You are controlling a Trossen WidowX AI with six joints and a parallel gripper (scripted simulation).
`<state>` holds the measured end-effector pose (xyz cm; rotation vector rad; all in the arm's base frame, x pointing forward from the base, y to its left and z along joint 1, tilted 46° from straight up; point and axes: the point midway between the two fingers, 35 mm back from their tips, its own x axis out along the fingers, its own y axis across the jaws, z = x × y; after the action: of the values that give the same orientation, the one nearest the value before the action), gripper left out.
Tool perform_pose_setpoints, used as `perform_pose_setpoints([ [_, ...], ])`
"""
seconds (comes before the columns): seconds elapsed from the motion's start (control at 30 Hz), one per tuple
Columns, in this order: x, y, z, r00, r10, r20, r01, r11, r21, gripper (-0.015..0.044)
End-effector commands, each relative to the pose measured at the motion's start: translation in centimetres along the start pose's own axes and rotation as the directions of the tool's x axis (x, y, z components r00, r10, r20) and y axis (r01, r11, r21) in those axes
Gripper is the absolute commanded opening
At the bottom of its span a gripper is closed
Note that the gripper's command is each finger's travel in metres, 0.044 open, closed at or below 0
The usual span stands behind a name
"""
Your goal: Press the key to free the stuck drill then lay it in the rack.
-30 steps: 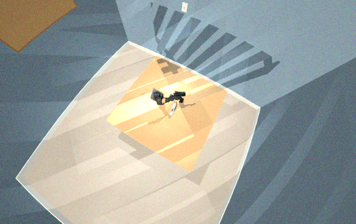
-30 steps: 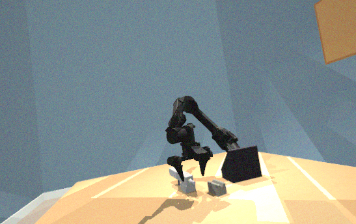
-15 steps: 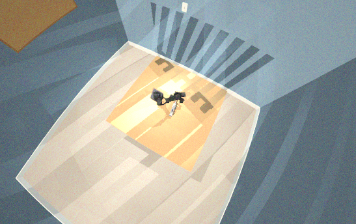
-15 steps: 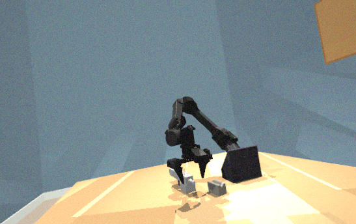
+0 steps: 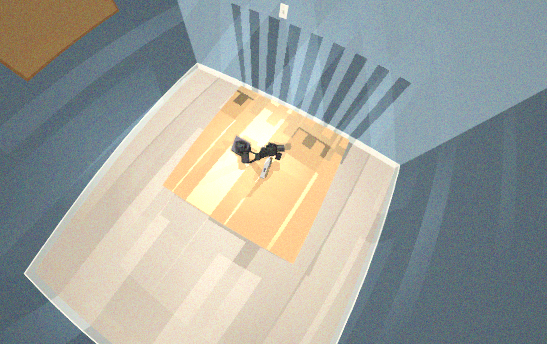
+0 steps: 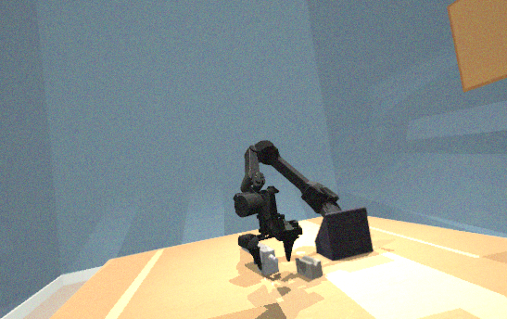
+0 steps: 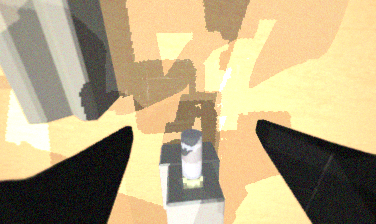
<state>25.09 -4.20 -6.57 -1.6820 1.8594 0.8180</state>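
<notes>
While jaws gape astride drill (image 7: pixel 191 157), rack (image 7: pixel 36 65) stands apart.

Drill (image 7: pixel 192 155) between spread fingers, gaps either side, rack (image 7: pixel 36 65) well apart

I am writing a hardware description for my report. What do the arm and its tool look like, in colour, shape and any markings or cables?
The arm is dark charcoal throughout, built of straight boxy links joined by rounded cylindrical joints, and rises from a dark wedge-shaped base. The tool has two dark fingers that taper to points. No cables, labels or markings can be made out at this resolution.
</notes>
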Motion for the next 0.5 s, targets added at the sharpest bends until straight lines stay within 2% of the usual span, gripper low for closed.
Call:
perform_pose_setpoints([
  [0.0,0.9,0.4,-0.2,1.000,0.010,-0.008,-0.010,1.000,-0.013,0.0440],
  [0.43,2.0,0.5,-0.5,1.000,0.011,-0.011,-0.011,1.000,-0.012,0.0440],
  [0.47,1.7,0.2,-0.6,1.000,0.004,-0.005,-0.004,1.000,-0.001,0.0414],
])
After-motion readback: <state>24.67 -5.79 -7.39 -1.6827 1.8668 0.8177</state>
